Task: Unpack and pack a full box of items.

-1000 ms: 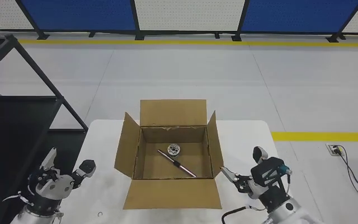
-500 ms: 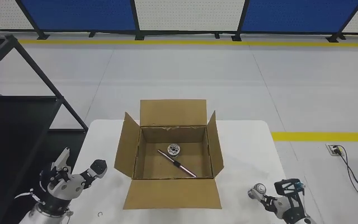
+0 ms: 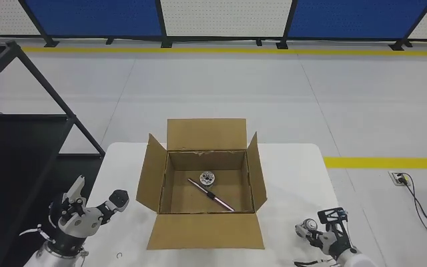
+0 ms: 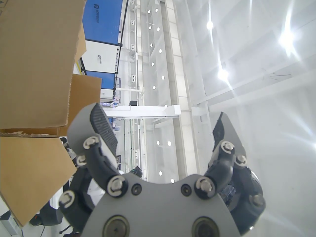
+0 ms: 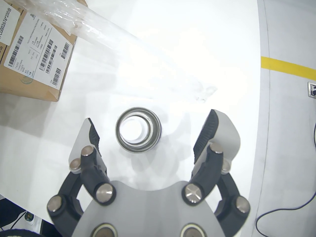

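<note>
An open cardboard box [image 3: 205, 233] stands mid-table; on its floor lie a dark pen [image 3: 211, 195] and a small round white item [image 3: 207, 177]. A short metal ring [image 5: 139, 133] stands on the white table [image 5: 172, 13] right of the box, also seen as the ring [image 3: 307, 227] from above. My right gripper [image 5: 151, 122] hovers open over it, fingers either side and apart from it. At the table's front left my left gripper [image 4: 160, 119] is open, holds nothing and points up toward the ceiling beside the box's flaps [image 4: 37, 57].
A clear plastic sleeve [image 5: 138, 48] lies from the labelled box flap [image 5: 37, 50] across the table beyond the ring. A black shelf frame [image 3: 40, 140] stands to the left. The table's right edge [image 5: 256, 75] is close to the right gripper.
The right arm has drawn back from the box's right flap to the table's front right corner. The left arm has shifted slightly toward the box.
</note>
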Robot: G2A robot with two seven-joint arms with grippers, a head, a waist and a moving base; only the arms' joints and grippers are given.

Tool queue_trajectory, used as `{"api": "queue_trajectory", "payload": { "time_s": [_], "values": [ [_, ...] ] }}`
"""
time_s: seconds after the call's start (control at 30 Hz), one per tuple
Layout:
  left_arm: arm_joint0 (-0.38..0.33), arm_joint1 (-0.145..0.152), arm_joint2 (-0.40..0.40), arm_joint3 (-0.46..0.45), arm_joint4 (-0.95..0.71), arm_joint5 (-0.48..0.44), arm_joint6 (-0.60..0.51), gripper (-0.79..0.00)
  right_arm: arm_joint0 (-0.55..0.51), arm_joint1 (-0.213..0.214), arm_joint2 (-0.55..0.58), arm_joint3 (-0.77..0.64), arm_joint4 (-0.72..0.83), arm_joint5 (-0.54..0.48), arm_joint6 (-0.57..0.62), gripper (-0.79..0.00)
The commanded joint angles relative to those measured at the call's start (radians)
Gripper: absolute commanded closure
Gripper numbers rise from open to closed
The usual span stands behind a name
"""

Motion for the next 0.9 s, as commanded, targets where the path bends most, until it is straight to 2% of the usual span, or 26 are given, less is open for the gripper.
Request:
{"api": "queue_trajectory", "payload": {
  "time_s": [0.0, 0.37, 0.53, 0.7, 0.87],
  "values": [
    [0.0, 0.0, 0.0, 0.0, 0.0, 0.0, 0.0, -0.785, -0.009, 0.003, 0.003, -0.009, -0.006, -0.012, 0.008, 0.0],
    [0.0, 0.0, 0.0, 0.0, 0.0, 0.0, 0.0, -0.785, -0.007, 0.013, -0.021, -0.019, -0.008, -0.033, 0.055, 0.0],
    [0.0, 0.0, 0.0, 0.0, 0.0, 0.0, 0.0, -0.785, -0.014, 0.016, -0.007, -0.045, 0.016, -0.03, 0.031, 0.0],
    [0.0, 0.0, 0.0, 0.0, 0.0, 0.0, 0.0, -0.785, -0.064, 0.02, 0.031, -0.196, 0.017, -0.019, -0.026, 0.0],
    [0.0, 0.0, 0.0, 0.0, 0.0, 0.0, 0.0, -0.785, -0.124, 0.022, 0.053, -0.503, -0.032, 0.005, -0.08, 0.0]
  ]
}}
